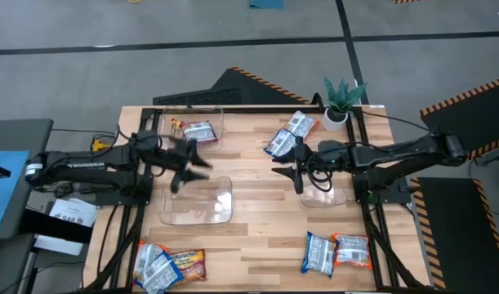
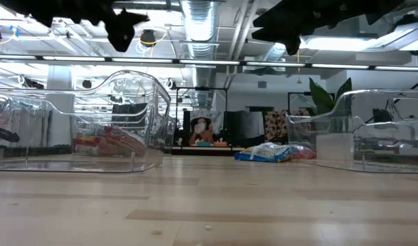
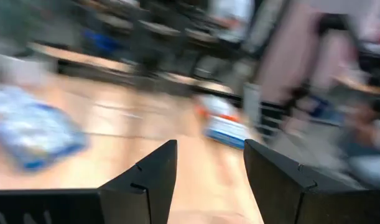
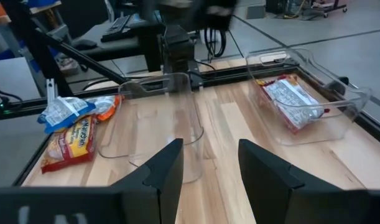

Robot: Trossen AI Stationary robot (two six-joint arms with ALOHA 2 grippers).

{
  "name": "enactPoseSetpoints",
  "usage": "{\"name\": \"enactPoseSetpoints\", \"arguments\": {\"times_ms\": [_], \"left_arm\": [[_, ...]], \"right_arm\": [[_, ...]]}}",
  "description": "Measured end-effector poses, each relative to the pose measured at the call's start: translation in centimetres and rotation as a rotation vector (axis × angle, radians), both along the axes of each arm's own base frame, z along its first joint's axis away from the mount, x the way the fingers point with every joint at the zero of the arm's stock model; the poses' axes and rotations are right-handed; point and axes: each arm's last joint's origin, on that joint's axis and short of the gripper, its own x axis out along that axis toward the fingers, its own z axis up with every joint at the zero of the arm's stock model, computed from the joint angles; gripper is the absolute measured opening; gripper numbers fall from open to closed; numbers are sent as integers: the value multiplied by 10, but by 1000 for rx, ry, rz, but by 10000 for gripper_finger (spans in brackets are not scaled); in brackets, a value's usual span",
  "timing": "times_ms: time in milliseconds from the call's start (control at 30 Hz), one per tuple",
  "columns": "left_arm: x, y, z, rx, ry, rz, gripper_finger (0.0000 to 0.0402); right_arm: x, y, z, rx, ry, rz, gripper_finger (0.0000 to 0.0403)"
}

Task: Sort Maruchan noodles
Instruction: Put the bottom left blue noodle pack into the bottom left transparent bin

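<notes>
Both arms are up off the bench [image 1: 257, 175] here, between picks by the look of it. The left claw [image 1: 186, 160] hangs over the gap between the two clear bins on its side, its prongs spread and nothing between them. The right claw [image 1: 296, 169] hovers mid-bench at the edge of its own clear bin [image 1: 324, 196], prongs parted too, carrying nothing.

Where are the noodles? A red packet [image 1: 197, 131] and a yellow-orange one already lie in the far-left bin [image 1: 192, 122]. The near-left bin [image 1: 198, 202] looks bare. A blue-and-white pair [image 1: 288, 134] lies loose just beyond the right claw, near the potted plant [image 1: 341, 102]. At the near edge sit two more heaps: a blue packet with an orange one and a red-maroon one [image 1: 169, 264] on the left, and a blue one beside an orange one [image 1: 337, 251] on the right.

So the sort looks barely begun, with most packets not yet binned. My read is that the right claw's nearest candidate is that far pair. Their long axis runs diagonally, from the plant end down toward the bench's middle, so the wrist would want to turn and close across the short side. They overlap, which risks lifting two at once.

The left wrist view is too smeared to place its packets.
</notes>
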Motion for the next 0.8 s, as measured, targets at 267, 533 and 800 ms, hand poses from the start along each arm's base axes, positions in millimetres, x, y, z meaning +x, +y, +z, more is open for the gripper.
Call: {"name": "enactPoseSetpoints", "arguments": {"times_ms": [267, 533, 800], "left_arm": [[-7, -74, -11, -86, 159, -324, 174], [-37, -142, -9, -33, 383, -267, 174], [-37, -211, -13, 272, 663, -286, 174]], "right_arm": [[4, 0, -6, 2, 30, -7, 176], [6, -2, -10, 44, 37, -46, 176], [9, -2, -13, 79, 45, -58, 176]]}}
